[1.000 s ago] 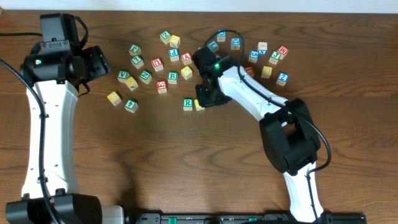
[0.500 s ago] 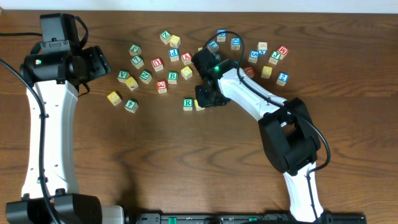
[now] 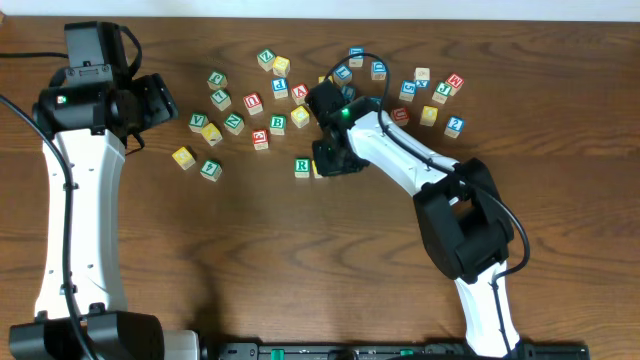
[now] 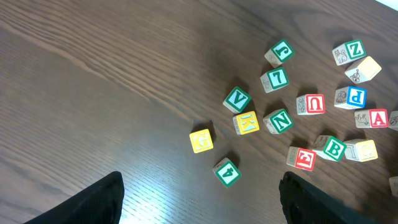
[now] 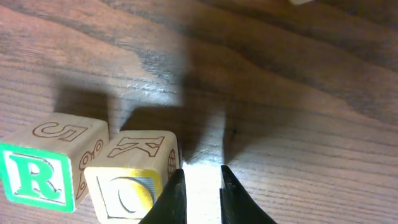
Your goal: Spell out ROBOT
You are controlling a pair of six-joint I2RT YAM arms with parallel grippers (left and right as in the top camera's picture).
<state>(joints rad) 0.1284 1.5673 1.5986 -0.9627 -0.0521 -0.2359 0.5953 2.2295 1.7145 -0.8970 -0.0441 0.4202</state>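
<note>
1. Since a second ago the right gripper (image 3: 333,160) has edged slightly left toward the green R cube (image 3: 302,167). It now covers more of the yellow-faced cube (image 3: 318,170). The left arm and the other cubes lie as they did.
2. From overhead, we see the green R cube on the table (image 3: 250,260), just in front of the scatter of loose cubes (image 3: 235,100). The yellow-faced cube sits right beside it, half under the right gripper. The green B cube (image 3: 278,124) lies further back in the scatter, apart from that pair. The left gripper (image 3: 165,103) hangs at the scatter's left edge.
3. In the left wrist view, the left gripper's fingers (image 4: 93,199) are spread wide with a green 4 cube on the table below, between their tips – released, grasping nothing. Ahead of them lie a yellow G cube (image 4: 201,140) and, further right, the green B cube beside a red E cube (image 4: 302,158).
4. In the right wrist view, the green R cube and the yellow-faced cube stand side by side. The yellow-faced cube shows a K on its upper side and a rounded letter on its yellow face. The right gripper's fingers (image 5: 176,196) are pinched almost together – a thin strip of table shows between them, and they grasp nothing. One finger stands right against the yellow-faced cube's edge.
</note>
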